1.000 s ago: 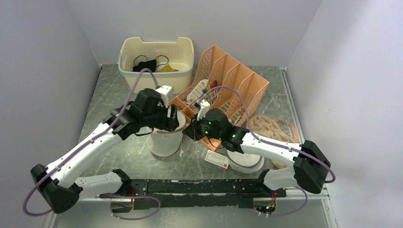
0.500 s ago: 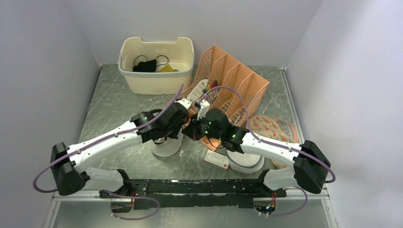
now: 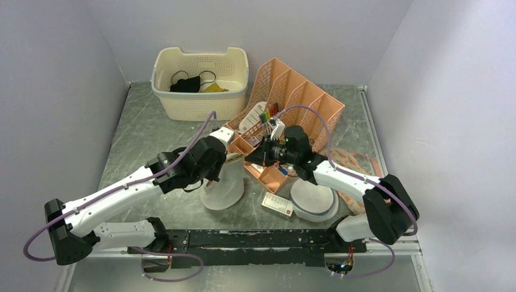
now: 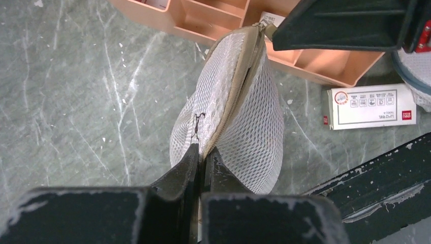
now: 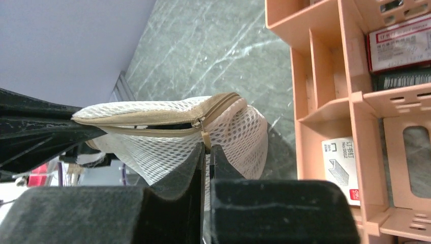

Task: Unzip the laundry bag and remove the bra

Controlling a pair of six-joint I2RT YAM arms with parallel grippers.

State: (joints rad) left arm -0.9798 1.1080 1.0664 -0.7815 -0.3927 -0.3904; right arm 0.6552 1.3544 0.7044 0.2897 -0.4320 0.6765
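Note:
The laundry bag (image 3: 222, 185) is white mesh with a beige zipper rim and stands on the table between the arms. My left gripper (image 4: 203, 152) is shut on the near end of that rim (image 4: 239, 76). At the rim's far end my right gripper (image 5: 206, 147) is shut on the beige zipper pull (image 5: 205, 138). A short dark slit (image 5: 167, 125) shows along the zipper beside the pull. In the top view the left gripper (image 3: 230, 159) and right gripper (image 3: 251, 157) stand close together over the bag's top. The bra is partly visible on the table at right.
An orange desk organiser (image 3: 292, 103) stands just behind the bag, and holds a staples box (image 5: 340, 168). A cream basket (image 3: 201, 91) holds a black mask-like cloth (image 3: 185, 82). A small white box (image 3: 277, 205) and a grey-blue rimmed mesh disc (image 3: 313, 201) lie right of the bag.
My left gripper has swung round to the bag's rim and shut on it. The right gripper has drawn back to the right with the zipper pull, stretching the bag's top.

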